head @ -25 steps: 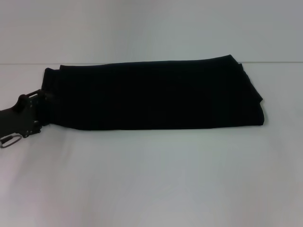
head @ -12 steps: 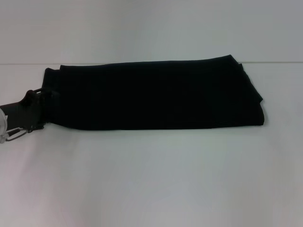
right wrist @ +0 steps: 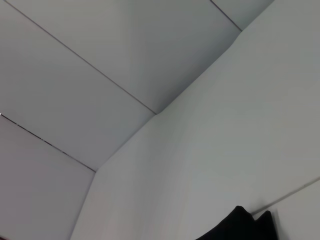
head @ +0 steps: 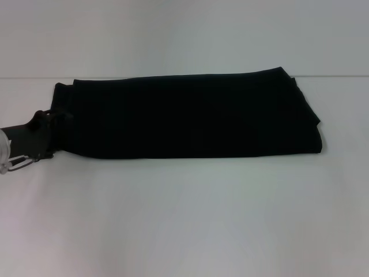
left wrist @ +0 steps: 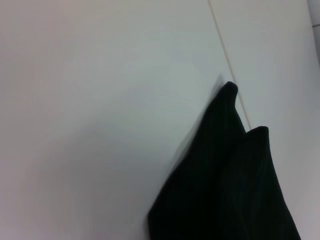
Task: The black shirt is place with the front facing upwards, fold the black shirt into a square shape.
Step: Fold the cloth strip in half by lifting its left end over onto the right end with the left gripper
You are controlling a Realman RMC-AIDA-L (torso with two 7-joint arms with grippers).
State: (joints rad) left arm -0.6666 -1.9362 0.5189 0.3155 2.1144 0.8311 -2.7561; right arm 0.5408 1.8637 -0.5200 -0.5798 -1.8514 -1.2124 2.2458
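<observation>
The left gripper (head: pixel 51 134), whose jaw state I cannot tell, has slid back toward the frame's left edge off the black shirt (head: pixel 184 115), a long band across mid-frame awaiting another fold.

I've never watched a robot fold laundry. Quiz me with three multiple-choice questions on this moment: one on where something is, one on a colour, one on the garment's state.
1. Where is the left gripper?
A. at the left end of the black cotton shirt
B. at its right end
C. high above its middle

2. What colour is the table?
A. red
B. white
C. green

3. How does the shirt lie?
A. spread out with sleeves showing
B. crumpled into a ball
C. folded into a long band

Answers: 1 A, the head view shows it at the left end. 2 B, the surface is plain white. 3 C, it forms a long flat strip.
</observation>
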